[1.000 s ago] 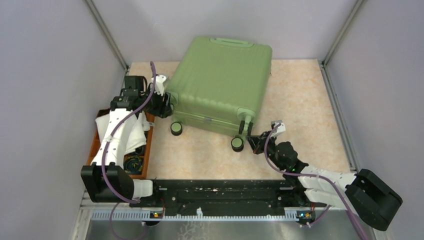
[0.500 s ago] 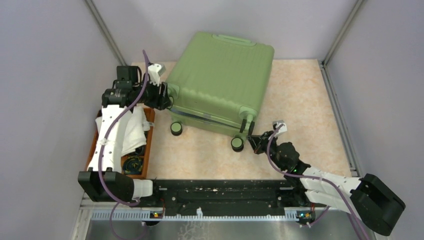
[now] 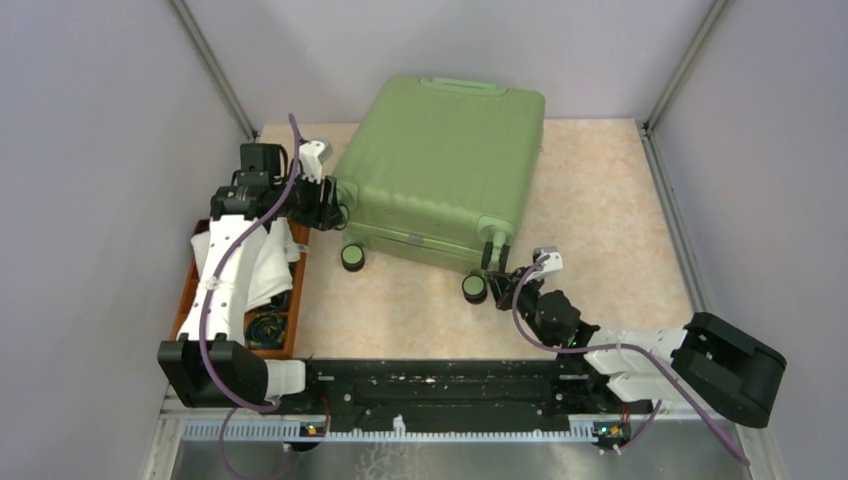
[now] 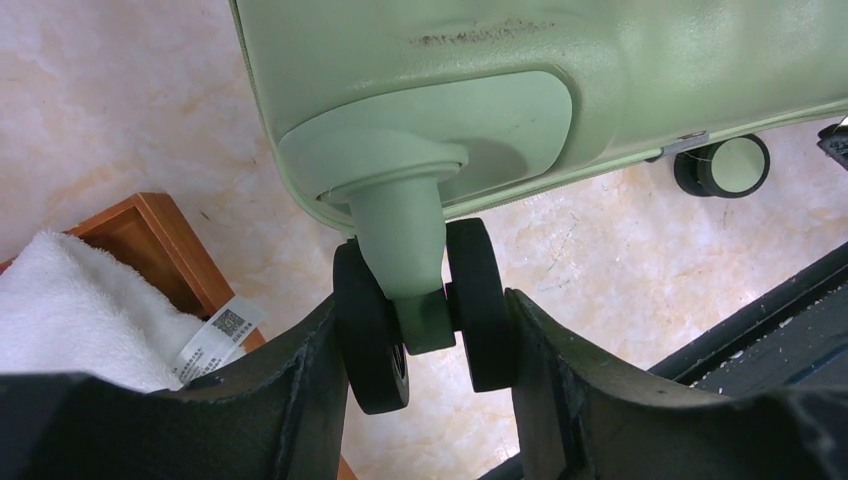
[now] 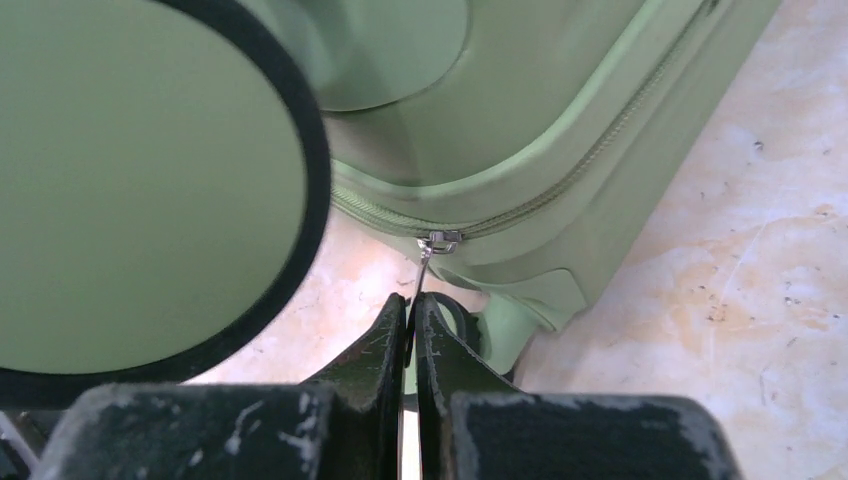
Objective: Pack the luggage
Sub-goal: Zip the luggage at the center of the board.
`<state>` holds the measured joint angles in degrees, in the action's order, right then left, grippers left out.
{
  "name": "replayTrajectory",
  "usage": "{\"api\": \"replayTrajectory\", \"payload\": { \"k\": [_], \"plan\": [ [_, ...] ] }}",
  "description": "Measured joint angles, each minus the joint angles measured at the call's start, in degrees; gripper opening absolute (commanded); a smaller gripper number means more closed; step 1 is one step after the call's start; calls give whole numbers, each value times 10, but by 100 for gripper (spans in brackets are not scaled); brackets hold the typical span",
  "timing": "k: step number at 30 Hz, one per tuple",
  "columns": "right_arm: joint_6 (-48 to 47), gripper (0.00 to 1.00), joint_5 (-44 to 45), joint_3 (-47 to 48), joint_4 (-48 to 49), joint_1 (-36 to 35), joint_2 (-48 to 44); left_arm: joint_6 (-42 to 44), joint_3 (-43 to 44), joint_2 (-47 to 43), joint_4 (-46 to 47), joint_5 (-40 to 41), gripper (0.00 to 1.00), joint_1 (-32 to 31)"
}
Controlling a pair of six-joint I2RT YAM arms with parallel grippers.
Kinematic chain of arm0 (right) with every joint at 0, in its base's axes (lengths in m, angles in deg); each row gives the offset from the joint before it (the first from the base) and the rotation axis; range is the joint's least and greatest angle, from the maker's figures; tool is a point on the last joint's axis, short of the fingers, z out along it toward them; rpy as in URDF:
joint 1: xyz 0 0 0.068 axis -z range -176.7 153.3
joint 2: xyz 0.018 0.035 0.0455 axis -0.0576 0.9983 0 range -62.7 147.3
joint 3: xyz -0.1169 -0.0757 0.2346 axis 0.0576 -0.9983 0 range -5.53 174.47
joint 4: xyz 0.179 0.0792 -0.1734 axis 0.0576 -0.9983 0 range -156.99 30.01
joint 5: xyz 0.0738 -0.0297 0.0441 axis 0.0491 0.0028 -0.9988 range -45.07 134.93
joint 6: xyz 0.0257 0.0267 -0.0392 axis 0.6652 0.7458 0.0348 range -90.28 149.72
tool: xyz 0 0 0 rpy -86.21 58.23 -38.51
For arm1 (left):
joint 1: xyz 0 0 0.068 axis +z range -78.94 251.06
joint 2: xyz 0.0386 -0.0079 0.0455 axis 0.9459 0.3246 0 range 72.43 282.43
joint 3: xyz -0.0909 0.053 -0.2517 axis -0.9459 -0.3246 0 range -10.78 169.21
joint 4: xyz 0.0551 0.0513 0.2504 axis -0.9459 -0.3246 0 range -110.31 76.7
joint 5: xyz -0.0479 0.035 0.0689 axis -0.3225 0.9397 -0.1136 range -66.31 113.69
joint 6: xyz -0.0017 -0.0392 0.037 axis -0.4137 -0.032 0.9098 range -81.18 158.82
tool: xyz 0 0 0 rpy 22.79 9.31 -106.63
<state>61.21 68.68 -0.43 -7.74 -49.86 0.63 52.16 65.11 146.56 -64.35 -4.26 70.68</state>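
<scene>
Overhead view: the luggage (image 3: 440,170) lies flat on the table (image 3: 600,200) with its ribbed shell up, both halves together and its wheeled end toward my arms. It sits ahead of both grippers, with one wheeled corner at each.

Left wrist view: my left gripper (image 4: 420,320) is clamped on a black twin caster (image 4: 478,300) at the suitcase corner, one finger pressed against each outer wheel face. The green caster stem rises from between the fingers into the shell just above them. Below and to the left of this gripper are the corner of a wooden tray (image 4: 160,240) and a white towel (image 4: 70,310) with a printed tag.

Right wrist view: my right gripper (image 5: 412,305) has its fingers together, pinching the thin metal zipper pull (image 5: 437,243). The pull hangs from the zip seam directly above the fingertips. A green-faced wheel (image 5: 130,180) fills the space up and to the left of this gripper, very close to the lens.
</scene>
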Motion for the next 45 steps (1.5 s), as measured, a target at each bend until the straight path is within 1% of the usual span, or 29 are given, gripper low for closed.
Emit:
{"api": "replayTrajectory", "payload": {
  "k": [3, 7, 12, 15, 18, 24, 27, 30, 34, 35, 36, 37, 38, 40, 41, 42, 43, 45],
  "plan": [
    [-10, 0, 35, 14, 25, -31, 35, -2, 7, 0, -2, 0, 0, 0],
    [-25, 0, 55, 45, 42, -63, 78, -4, 25, 0, -2, 1, 0, -1],
    [-30, 0, 69, 47, 44, -69, 83, -9, 32, 0, -2, -1, 0, -3],
    [-35, 0, 78, 58, 55, -72, 107, -12, 31, 0, -2, -1, 0, -4],
    [-50, 0, 90, 90, 63, -88, 146, -14, 24, -1, 2, -1, 0, -5],
    [-84, 0, 159, 159, 107, -130, 245, -5, 7, -1, 38, 38, 0, -5],
    [-94, 0, 196, 202, 116, -139, 288, 4, 7, -2, 59, 56, 0, -5],
    [-94, 0, 233, 236, 107, -145, 315, 11, 7, -2, 74, 73, 0, -5],
    [-87, 0, 307, 277, 76, -164, 337, 16, 4, -2, 82, 83, 0, -5],
    [-91, 3, 323, 285, 66, -172, 342, 16, 3, -2, 83, 83, 0, -5],
    [-95, 9, 341, 299, 50, -182, 349, 16, 3, -2, 80, 81, 0, -5],
    [-101, 16, 354, 311, 39, -187, 356, 16, 1, -2, 76, 81, 0, -6],
    [-113, 25, 347, 328, 17, -189, 362, 15, 0, -3, 65, 76, 0, -6],
    [-123, 43, 318, 362, -31, -193, 373, 9, -5, -6, 34, 64, 0, -14],
    [-119, 59, 289, 374, -49, -199, 372, 2, -5, -8, 25, 55, 0, -18],
    [-113, 71, 266, 382, -64, -210, 369, -3, -5, -8, 17, 47, 0, -22],
    [-103, 80, 247, 381, -79, -220, 360, -10, -5, -9, 8, 38, 0, -29],
    [-74, 90, 211, 363, -128, -233, 318, -23, -5, -9, -5, 24, 0, -41]
  ]
}}
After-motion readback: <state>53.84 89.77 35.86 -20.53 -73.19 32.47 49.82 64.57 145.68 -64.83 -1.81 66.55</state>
